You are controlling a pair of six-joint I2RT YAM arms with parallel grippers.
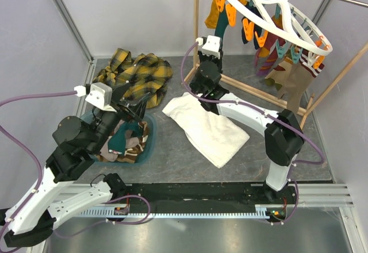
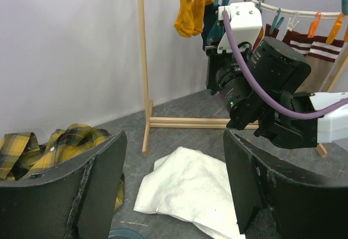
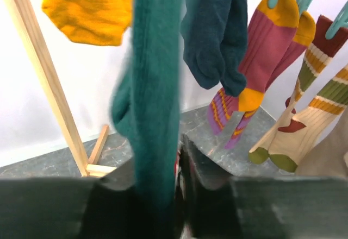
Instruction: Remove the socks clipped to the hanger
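Note:
The white oval hanger (image 1: 276,12) hangs at the top right from a wooden rack, with orange and teal clips. Several socks (image 3: 261,49) are clipped to it: mustard, dark teal, navy, maroon-striped, cream-striped. My right gripper (image 3: 176,195) is raised under the hanger's left end and shut on the hanging dark teal sock (image 3: 155,87); it also shows in the top view (image 1: 217,49). My left gripper (image 1: 135,104) is open and empty, high over a teal basin (image 1: 150,145) that holds a pile of socks (image 1: 123,141). In the left wrist view the gripper (image 2: 174,184) has its fingers wide apart.
A yellow-black plaid shirt (image 1: 138,72) lies at the back left. A white towel (image 1: 204,126) lies on the grey table in the middle. The wooden rack frame (image 1: 196,23) stands at the back right, its base rail (image 2: 185,123) on the table. Walls close in on the left and back.

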